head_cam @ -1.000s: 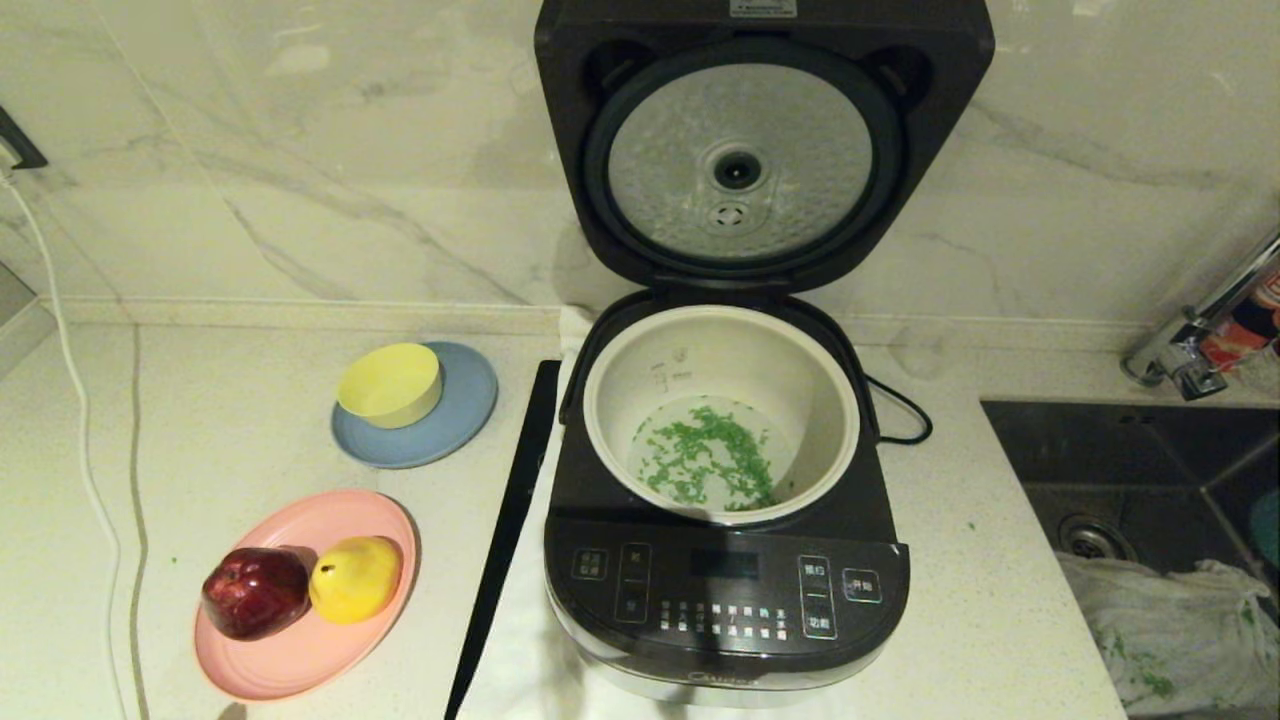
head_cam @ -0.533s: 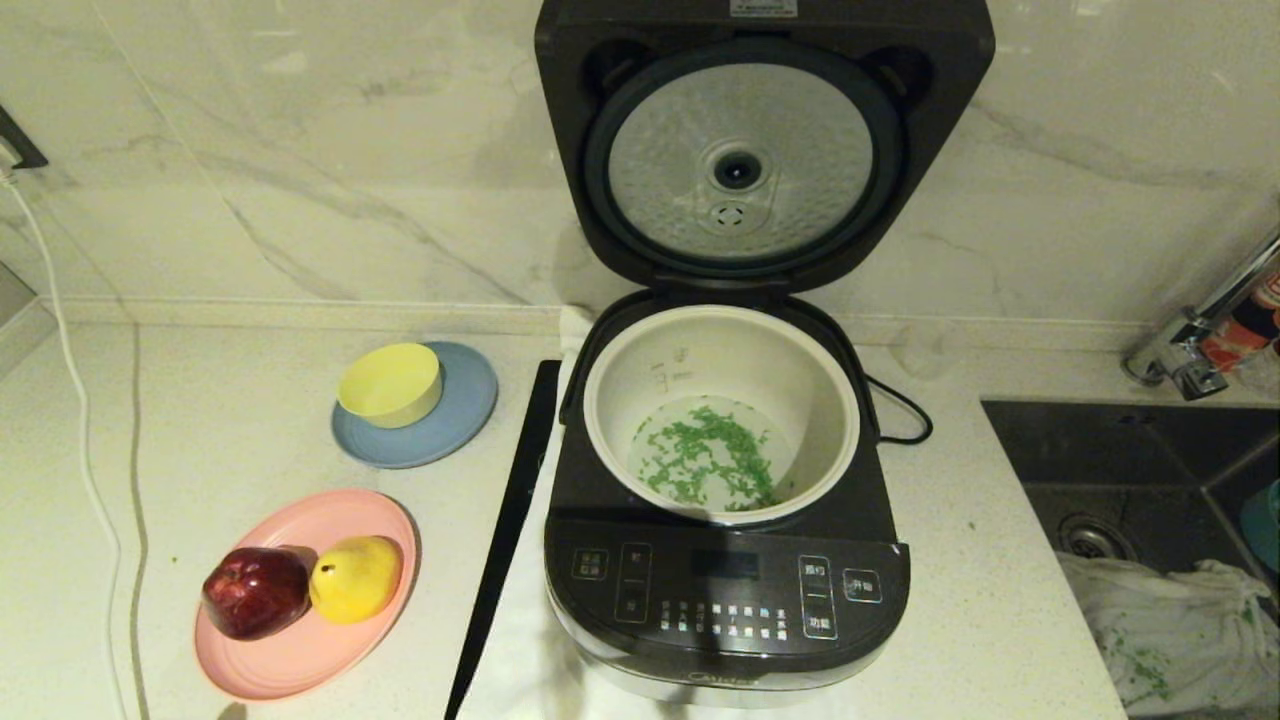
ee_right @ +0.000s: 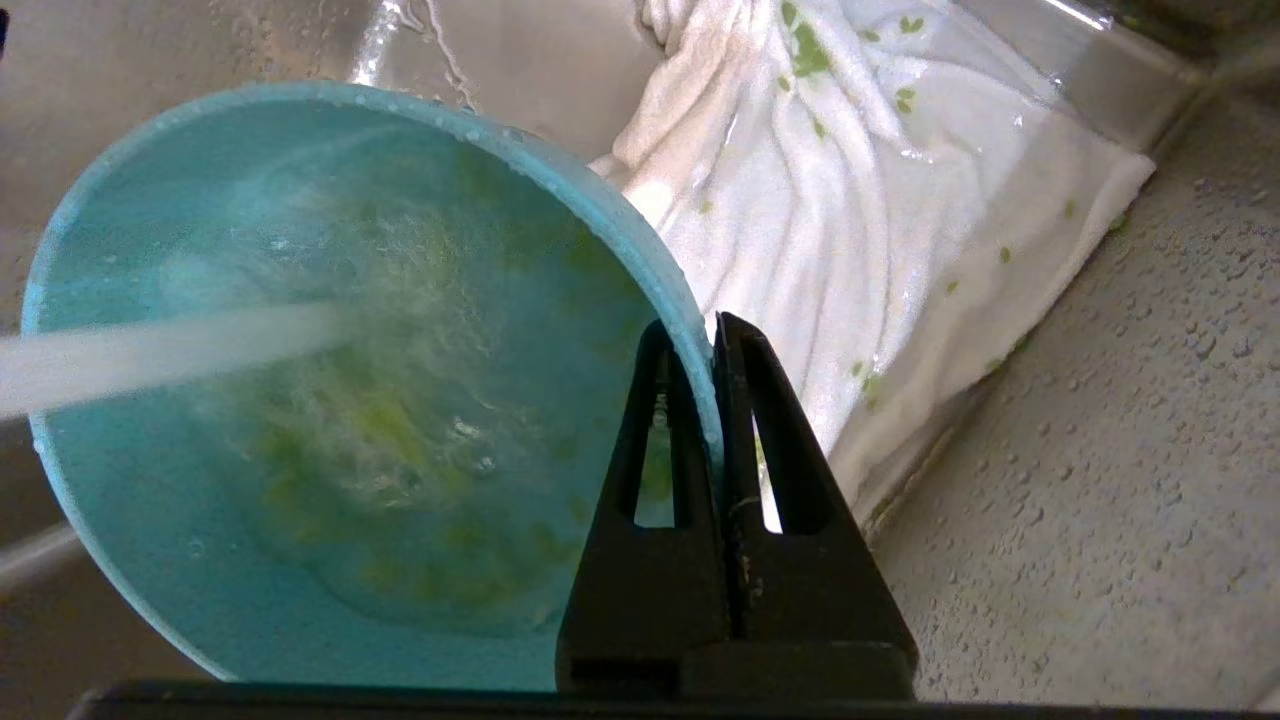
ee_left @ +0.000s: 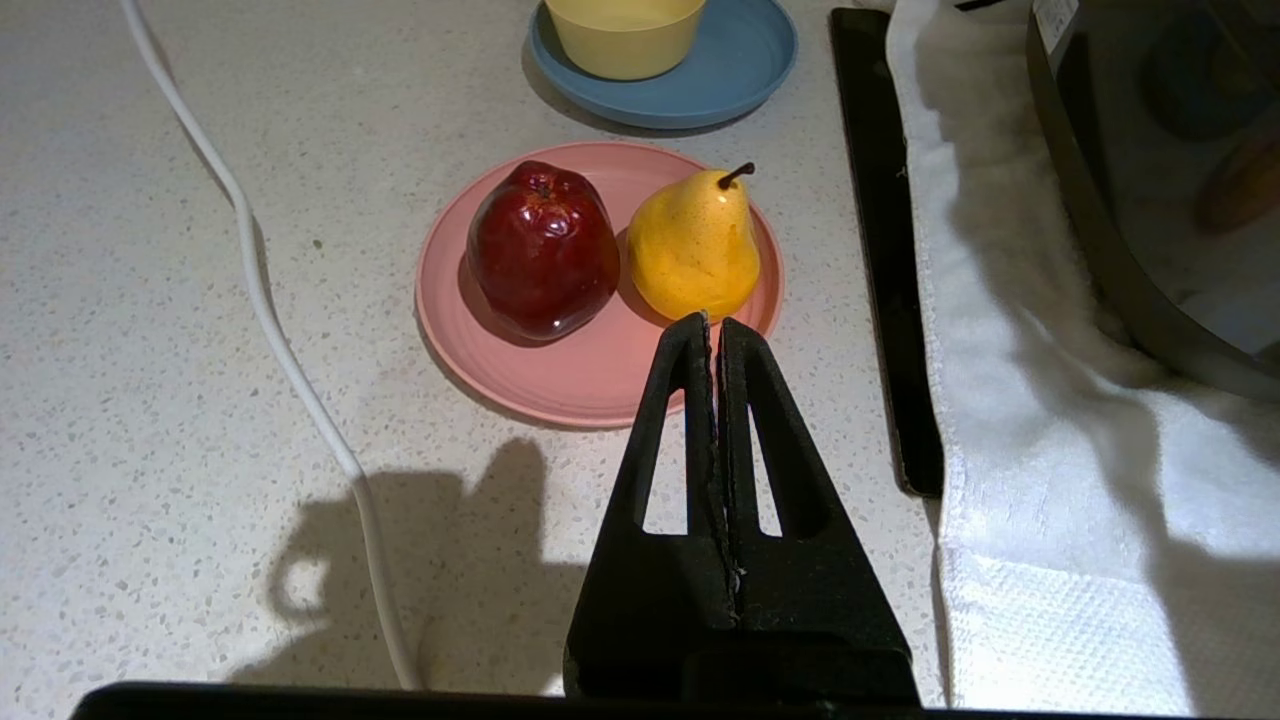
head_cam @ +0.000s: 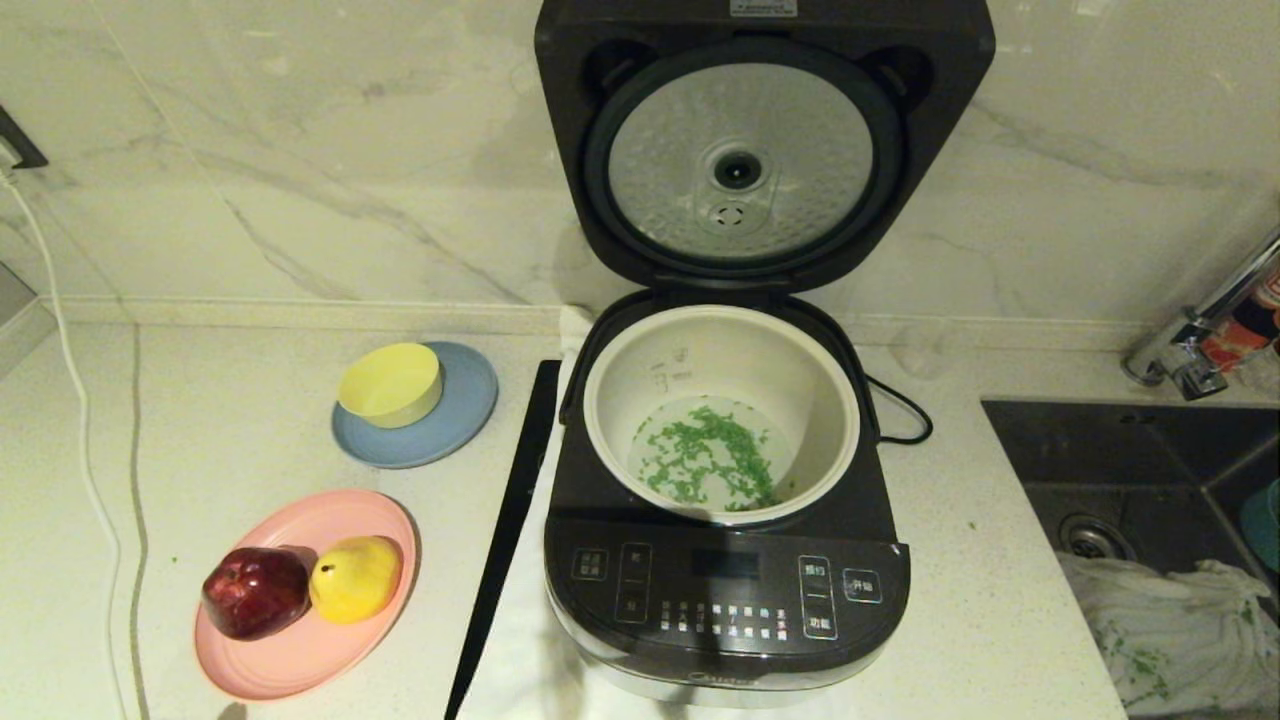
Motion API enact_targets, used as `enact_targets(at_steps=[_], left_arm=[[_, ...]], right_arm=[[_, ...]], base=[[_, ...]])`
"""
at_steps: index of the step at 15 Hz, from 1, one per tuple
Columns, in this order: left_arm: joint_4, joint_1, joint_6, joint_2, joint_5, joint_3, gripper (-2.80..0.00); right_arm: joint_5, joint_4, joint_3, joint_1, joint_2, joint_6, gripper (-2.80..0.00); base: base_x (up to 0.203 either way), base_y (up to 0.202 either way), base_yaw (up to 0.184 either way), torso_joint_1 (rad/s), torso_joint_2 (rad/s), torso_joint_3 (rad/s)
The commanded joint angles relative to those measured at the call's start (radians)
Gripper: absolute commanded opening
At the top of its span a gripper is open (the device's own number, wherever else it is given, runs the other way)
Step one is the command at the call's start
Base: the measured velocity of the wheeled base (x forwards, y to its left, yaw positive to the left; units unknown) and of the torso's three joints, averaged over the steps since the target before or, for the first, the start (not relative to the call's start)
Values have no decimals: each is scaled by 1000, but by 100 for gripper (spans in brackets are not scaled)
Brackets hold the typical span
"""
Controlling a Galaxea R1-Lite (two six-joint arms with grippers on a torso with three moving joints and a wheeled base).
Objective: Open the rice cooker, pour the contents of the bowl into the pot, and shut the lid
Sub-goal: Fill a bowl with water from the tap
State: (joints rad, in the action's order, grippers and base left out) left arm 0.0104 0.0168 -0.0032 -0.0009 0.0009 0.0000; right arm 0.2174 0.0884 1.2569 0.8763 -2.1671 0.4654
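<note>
The rice cooker (head_cam: 725, 560) stands mid-desk with its lid (head_cam: 762, 150) upright against the wall and the pot (head_cam: 720, 415) open, green bits on its floor. The right gripper (ee_right: 712, 330) has its fingers clamped on the rim of the bowl (ee_right: 330, 400) over the sink (head_cam: 1130, 470) — probably under running water. The left gripper (ee_left: 712, 325), fingers pressed together and empty, hangs near the pink plate (ee_left: 590, 380) — open desk (ee_left: 150, 400) lies beside it.

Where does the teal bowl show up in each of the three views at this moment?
Head view: only a sliver of the bowl at the right edge, over the sink.
Left wrist view: not in it.
Right wrist view: fills the left half, rim pinched by the right gripper, water streaming in.
Shared landmark: the white cloth in the sink.
</note>
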Motion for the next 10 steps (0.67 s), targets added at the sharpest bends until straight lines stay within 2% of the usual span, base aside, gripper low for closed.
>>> enact_targets(at_steps=[1,3,6,10], left_arm=[[0,0,-1,1,1,3,-280],[0,0,0,-1,1,3,-280],[0,0,0,1,1,3,-280],[0,0,0,-1,1,3,-280]], right_arm=[[2,-1,-21,-9,38,2,-280],[3,-4,-74,-27,102,1,-280],[2,-2,-205,-103,239,-4,-280],[-6,-56,-333,-264,479,-7,-280]], base=[[0,0,0,0,0,0],[0,0,0,0,0,0],[0,0,0,0,0,0],[0,0,0,0,0,0]])
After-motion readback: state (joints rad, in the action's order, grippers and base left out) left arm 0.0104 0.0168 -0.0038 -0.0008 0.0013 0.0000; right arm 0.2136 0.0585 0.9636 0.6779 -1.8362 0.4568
